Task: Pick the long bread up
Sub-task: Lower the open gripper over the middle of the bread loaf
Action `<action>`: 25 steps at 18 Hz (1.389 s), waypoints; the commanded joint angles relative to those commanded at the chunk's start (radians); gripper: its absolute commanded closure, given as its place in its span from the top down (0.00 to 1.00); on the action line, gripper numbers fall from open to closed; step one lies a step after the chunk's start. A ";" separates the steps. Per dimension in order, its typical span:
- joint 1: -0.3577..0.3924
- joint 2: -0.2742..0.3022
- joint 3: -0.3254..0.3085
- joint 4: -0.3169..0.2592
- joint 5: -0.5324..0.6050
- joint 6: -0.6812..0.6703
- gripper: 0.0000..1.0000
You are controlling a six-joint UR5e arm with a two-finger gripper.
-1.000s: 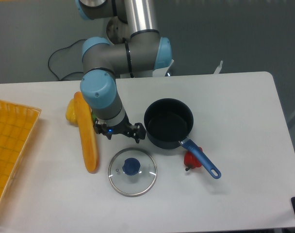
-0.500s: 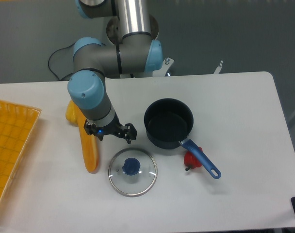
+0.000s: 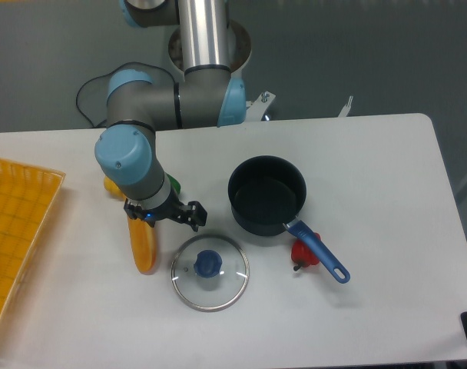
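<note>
The long bread [image 3: 144, 248] is an orange-yellow toy baguette lying on the white table, left of the glass lid. Only its lower half shows; the arm's wrist covers the upper half. My gripper [image 3: 147, 219] sits a little right of the bread's middle, under the wrist. Its fingers are in view below the wrist body, wide open.
A dark blue pot [image 3: 267, 194] with a blue handle stands to the right. A glass lid [image 3: 210, 271] with a blue knob lies in front. A red pepper [image 3: 304, 253] lies by the pot handle. A yellow pepper [image 3: 110, 184] and a green pepper [image 3: 173, 185] peek beside the arm. A yellow basket [image 3: 14, 231] is at the left edge.
The arm has moved left, from between the bread and the pot to partly over the bread. The bread has not moved.
</note>
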 joint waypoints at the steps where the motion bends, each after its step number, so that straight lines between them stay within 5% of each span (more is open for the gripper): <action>1: 0.000 -0.006 0.000 0.000 0.000 -0.021 1.00; 13: -0.011 -0.064 0.058 0.000 -0.038 -0.172 1.00; 25: -0.029 -0.091 0.064 0.002 -0.038 -0.181 1.00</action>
